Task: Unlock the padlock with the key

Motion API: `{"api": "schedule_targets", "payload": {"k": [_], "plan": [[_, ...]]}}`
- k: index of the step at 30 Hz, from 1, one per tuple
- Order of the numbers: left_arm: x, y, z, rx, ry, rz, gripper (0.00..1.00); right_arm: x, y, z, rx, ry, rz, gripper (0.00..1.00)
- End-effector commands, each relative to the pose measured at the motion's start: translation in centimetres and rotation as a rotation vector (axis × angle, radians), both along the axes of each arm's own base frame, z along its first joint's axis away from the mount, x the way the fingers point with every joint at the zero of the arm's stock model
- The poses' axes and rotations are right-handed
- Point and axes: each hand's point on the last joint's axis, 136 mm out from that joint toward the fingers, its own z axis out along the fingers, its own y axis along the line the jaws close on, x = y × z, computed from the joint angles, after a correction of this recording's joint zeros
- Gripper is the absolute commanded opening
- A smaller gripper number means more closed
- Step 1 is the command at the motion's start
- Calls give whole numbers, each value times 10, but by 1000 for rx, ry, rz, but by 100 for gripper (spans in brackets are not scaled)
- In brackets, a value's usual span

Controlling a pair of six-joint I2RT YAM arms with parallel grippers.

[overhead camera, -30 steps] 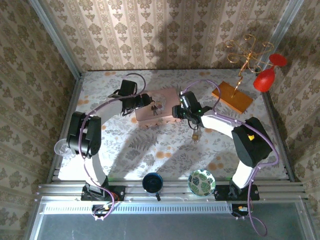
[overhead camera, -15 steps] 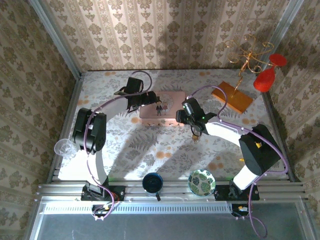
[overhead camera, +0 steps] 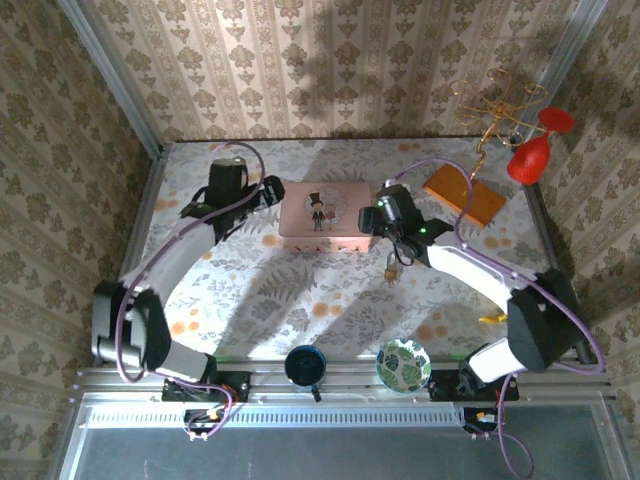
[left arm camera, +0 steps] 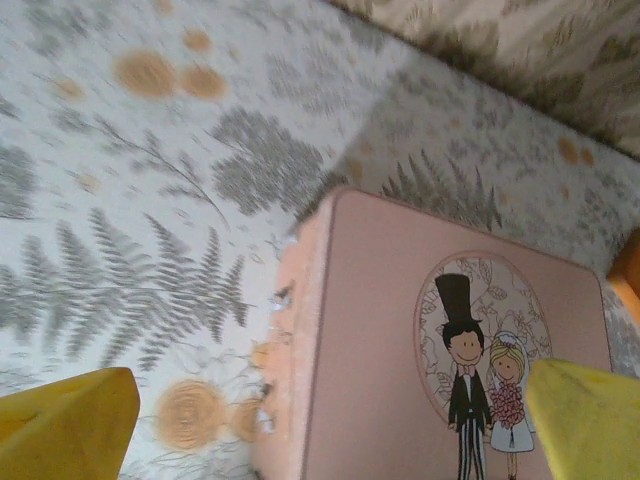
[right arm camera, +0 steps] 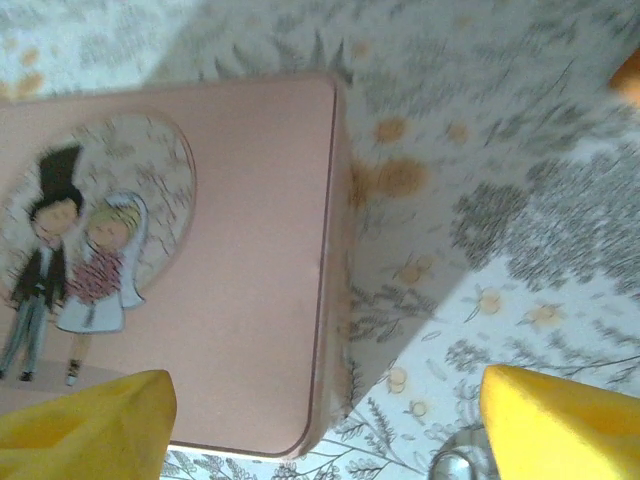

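Observation:
The padlock [overhead camera: 392, 268] lies as a tiny brass-gold piece on the flowered table, just in front of the pink box's [overhead camera: 320, 214] right corner. I cannot make out the key apart from it. A silvery ring [right arm camera: 455, 468] peeks in at the bottom of the right wrist view. My left gripper [overhead camera: 272, 192] [left arm camera: 330, 430] is open at the box's left end, its yellow fingers [left arm camera: 65, 420] wide apart. At the box's right end my right gripper [overhead camera: 368, 218] [right arm camera: 325, 425] is also open and holds nothing.
A wooden board [overhead camera: 465, 192] with a gold wire stand [overhead camera: 495, 105] and red glasses [overhead camera: 530, 155] sits at the back right. A dark blue cup [overhead camera: 304, 365] and a green patterned bowl [overhead camera: 403, 363] stand by the near rail. Wallpapered walls enclose the table.
Both grippers have come off the pink box and opened wider. The box has shifted to the right and now sits square. The left arm has swung out to the left.

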Motion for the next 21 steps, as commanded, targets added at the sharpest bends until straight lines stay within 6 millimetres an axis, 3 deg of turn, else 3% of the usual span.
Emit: {"api": "schedule_targets", "payload": {"k": [1,6,10,15,21], "plan": [[-24,55,0,221,-67,115,100,-13,-30,24,-45,-93,-45,84],[-62,118,6,447,-277,261,100,-32,-64,32,-108,-183,-88,93],[-84,148,8,571,-418,319,100,-41,-88,30,-216,-232,-118,99],[-88,167,-10,607,-507,331,100,-44,-97,25,-306,-354,-99,100],[-73,173,-29,574,-579,294,100,-41,-108,14,-353,-394,-96,100]]}}
